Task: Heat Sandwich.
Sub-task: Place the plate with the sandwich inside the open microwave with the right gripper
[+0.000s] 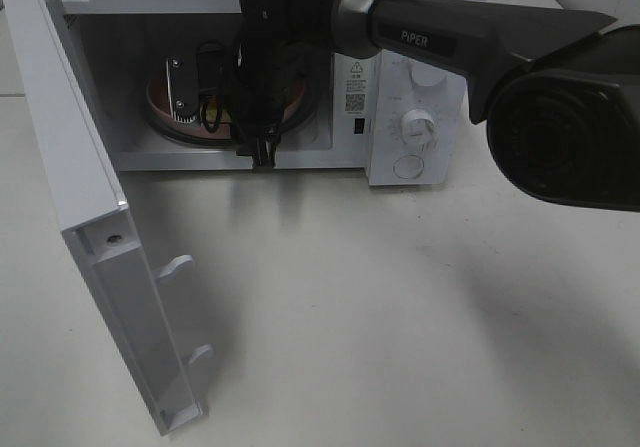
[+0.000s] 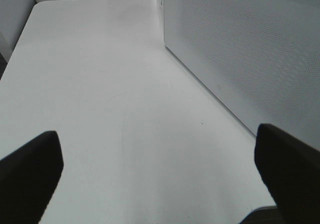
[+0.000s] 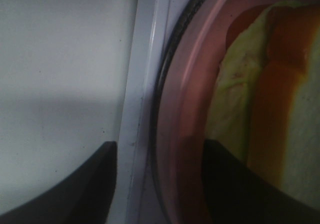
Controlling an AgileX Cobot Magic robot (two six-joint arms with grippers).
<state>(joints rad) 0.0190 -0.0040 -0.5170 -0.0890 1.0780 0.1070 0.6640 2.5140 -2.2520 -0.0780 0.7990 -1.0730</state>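
White table (image 1: 400, 317), white microwave (image 1: 395, 97) at the far side, its door (image 1: 70, 147) open leftward. We find the sandwich (image 3: 280, 93) on a pink plate (image 3: 190, 108) inside. Right gripper (image 3: 160, 184) spread astride the plate's rim; left gripper (image 2: 160, 174) spread, empty. We judge 2 steps remain: shutting the door, starting heat.

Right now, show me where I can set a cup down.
Free: the table in front of the microwave, beside its open door; also along its perforated side wall. Crowded: the cavity, filled by the plate, sandwich and right gripper.
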